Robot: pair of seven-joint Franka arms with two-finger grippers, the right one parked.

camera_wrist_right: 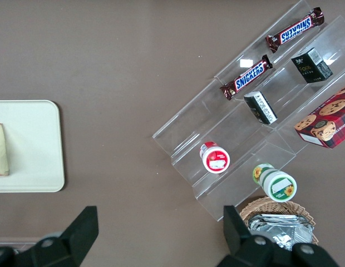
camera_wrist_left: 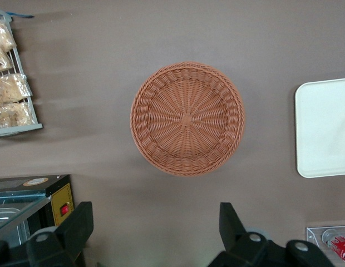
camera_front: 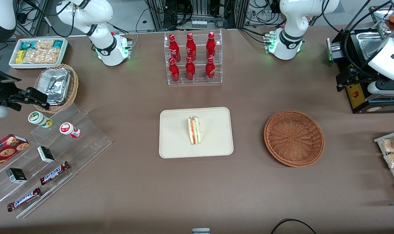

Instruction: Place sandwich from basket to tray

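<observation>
On tray [camera_front: 216, 143]: sandwich [camera_front: 194, 130] upright, about mid-tray. Basket [camera_front: 294, 137] empty, beside tray toward working arm's end. Gripper [camera_wrist_left: 156, 233] spread wide, holding nothing, probably high over table near basket (bottle rack [camera_front: 193, 58] farther from camera).

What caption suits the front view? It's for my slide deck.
Sandwich rests on the tray, basket empty; open gripper hovers above the table near it.

Bottles: six red ones [camera_front: 191, 58] in a clear rack.
Snickers bars [camera_front: 54, 172]: on clear stepped shelf.
Foil containers [camera_front: 55, 85]: in tan basket.
</observation>
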